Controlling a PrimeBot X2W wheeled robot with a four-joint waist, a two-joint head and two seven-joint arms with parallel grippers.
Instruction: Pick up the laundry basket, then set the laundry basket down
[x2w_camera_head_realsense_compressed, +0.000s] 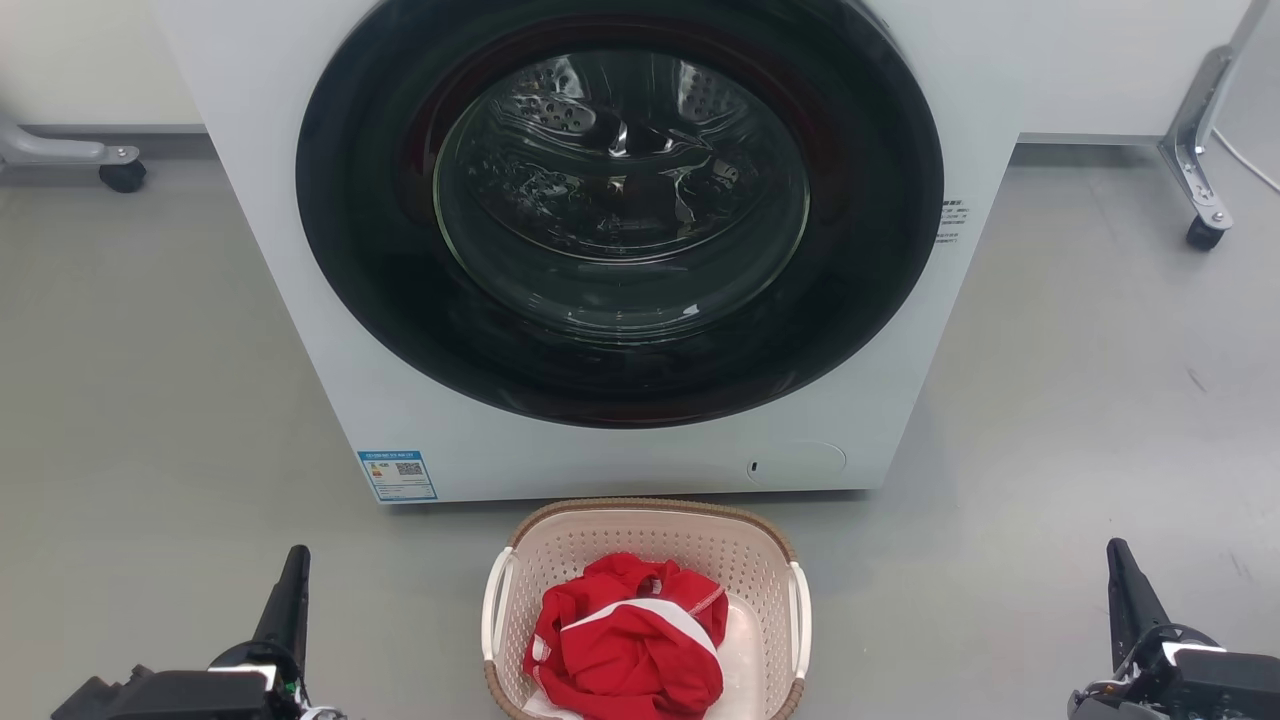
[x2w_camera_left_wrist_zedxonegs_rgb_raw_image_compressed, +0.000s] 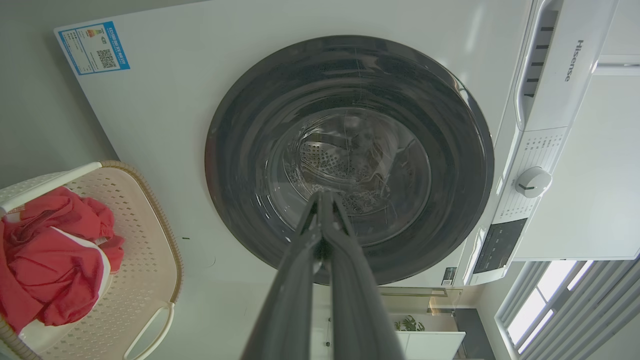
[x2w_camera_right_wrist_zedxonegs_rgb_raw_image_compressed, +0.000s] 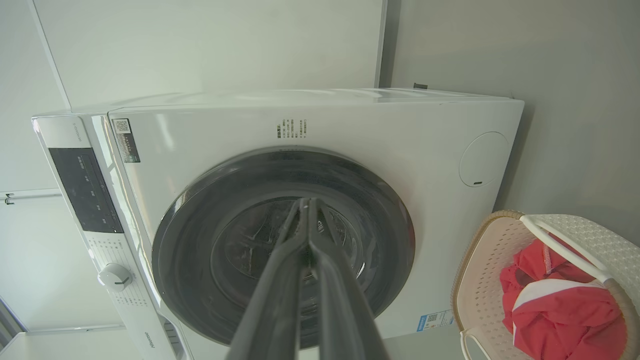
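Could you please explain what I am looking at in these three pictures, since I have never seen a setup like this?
A two-armed wheeled robot faces a white front-loading washing machine with a dark round glass door, shut. One picture comes from a camera on the robot's head, looking down at the grey floor. There its left claw shows at the lower left and its right claw at the lower right, each with two long dark fingers.

The other two pictures come from cameras on the wrists, looking along each claw's own fingers, so the washer appears tilted. In both, the fingers are pressed together and hold nothing.

On the floor, just before the washer and between the claws, stands a small pale pink-beige perforated plastic laundry basket with a brown woven-look rim and white side handles. It holds a crumpled red and white garment. Neither claw touches the basket.
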